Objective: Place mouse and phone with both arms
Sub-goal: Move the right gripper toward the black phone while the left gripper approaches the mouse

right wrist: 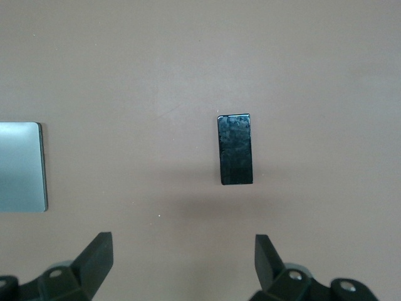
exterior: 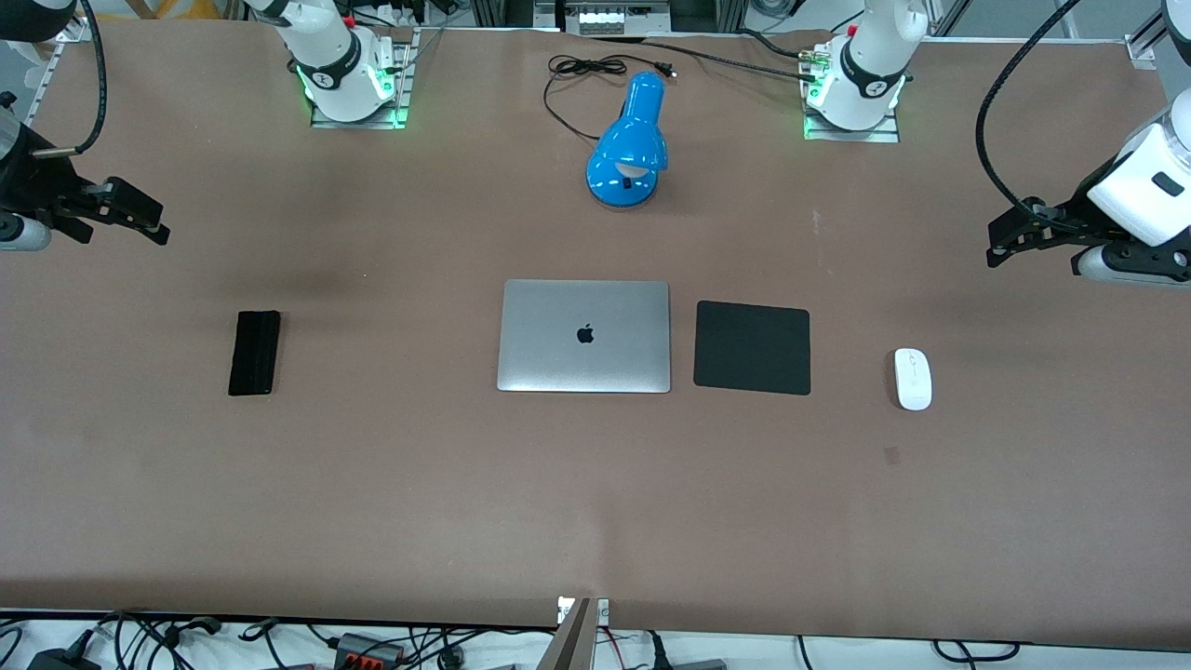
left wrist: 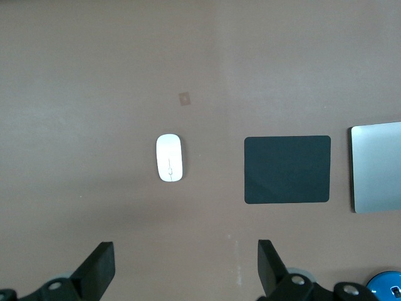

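Note:
The white oval mouse [exterior: 913, 378] lies on the brown table toward the left arm's end, beside the black mouse pad [exterior: 752, 347]. It also shows in the left wrist view [left wrist: 169, 158]. My left gripper [exterior: 997, 244] hangs open and empty over bare table at that end [left wrist: 186, 251]. The slim black phone [exterior: 254, 353] lies toward the right arm's end and shows in the right wrist view [right wrist: 235, 149]. My right gripper [exterior: 149, 219] hangs open and empty over bare table at that end [right wrist: 183, 244].
A closed silver laptop [exterior: 584, 336] lies mid-table between the phone and the mouse pad. A blue desk lamp [exterior: 628, 144] with a black cord [exterior: 572, 79] stands farther from the front camera than the laptop.

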